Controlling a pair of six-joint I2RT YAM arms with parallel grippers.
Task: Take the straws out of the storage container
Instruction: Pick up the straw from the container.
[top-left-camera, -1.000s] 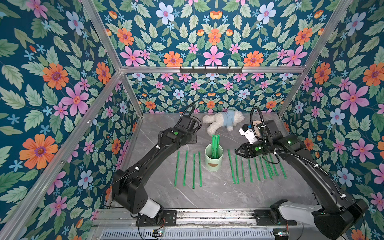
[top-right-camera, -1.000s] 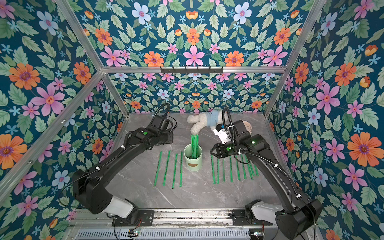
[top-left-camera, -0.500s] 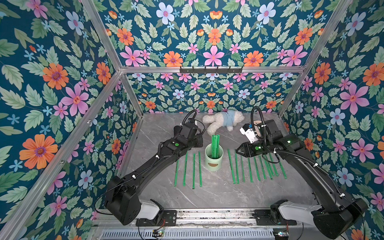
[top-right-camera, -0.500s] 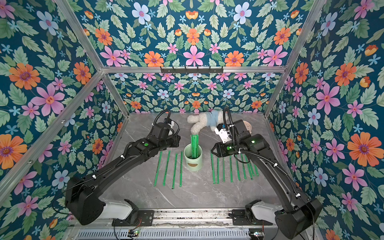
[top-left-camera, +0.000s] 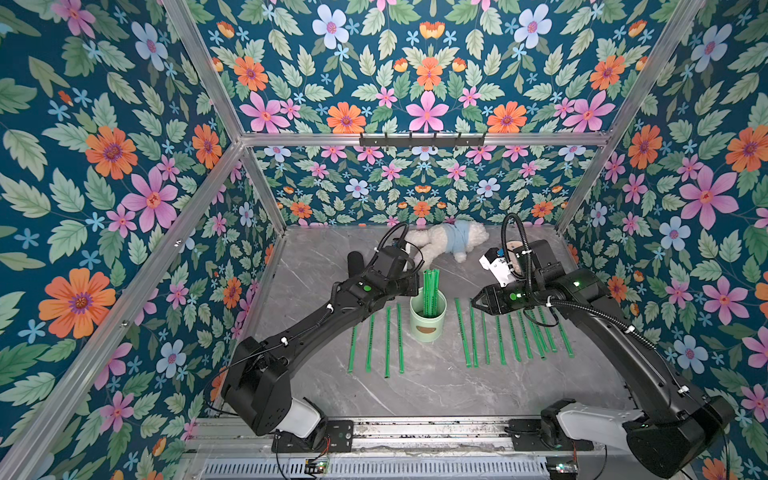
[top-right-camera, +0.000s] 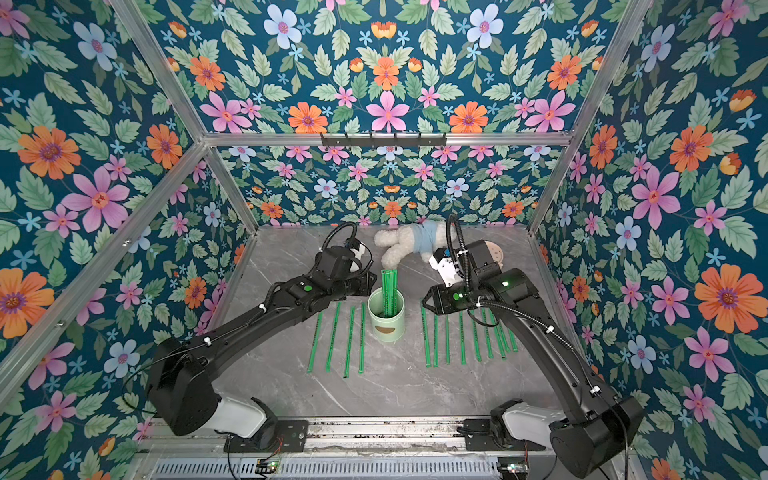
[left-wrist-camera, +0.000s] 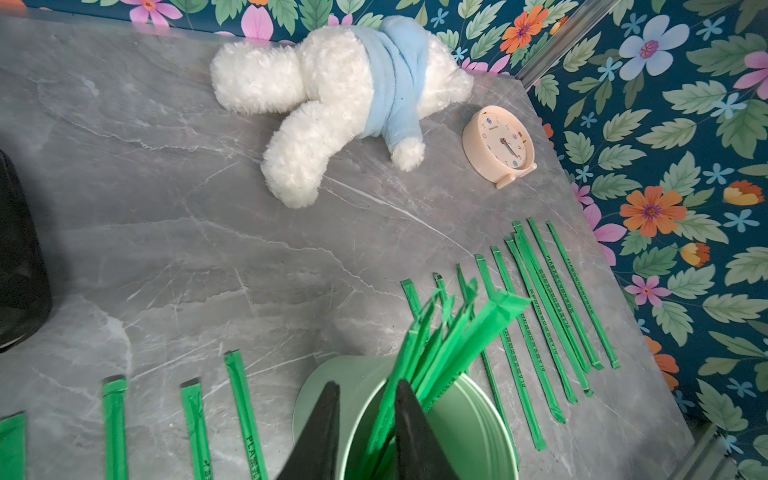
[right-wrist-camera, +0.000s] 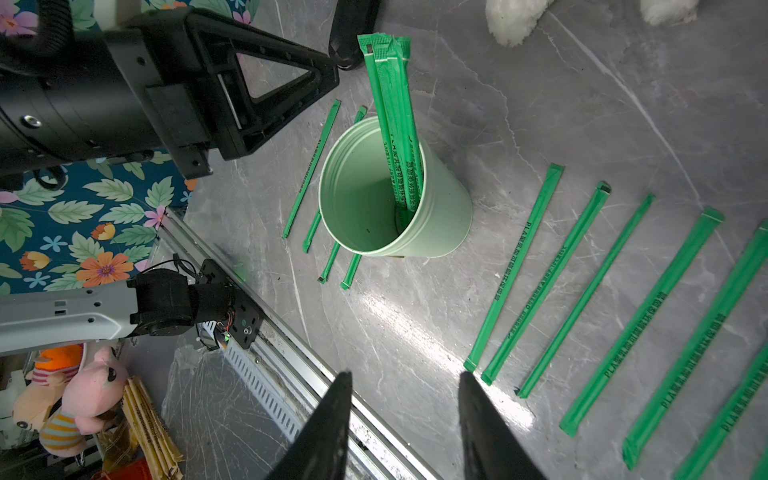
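Judging by the rows lying flat on the near desk (top-left-camera: 415, 390), the straws (right-wrist-camera: 513, 267) are light, thin and easily creased. A few stand in the storage container (top-left-camera: 419, 320) between those rows; I would pinch one near its top, above the rim. My left gripper (left-wrist-camera: 365, 384) is narrowly parted beside their tops, holding nothing; my right gripper (right-wrist-camera: 405, 374), wider, hangs empty. A plush toy (left-wrist-camera: 332, 95) lies beyond.

The straws (right-wrist-camera: 392, 104) are showing bright green with fine dark printing, and the storage container (top-left-camera: 428, 321) is showing pale mint with a brown oval mark. The tabletop (left-wrist-camera: 166, 208) is showing grey marble veining; the plush toy (left-wrist-camera: 332, 83) is wearing pale blue over white fur; the clock (left-wrist-camera: 498, 145) is looking beige.
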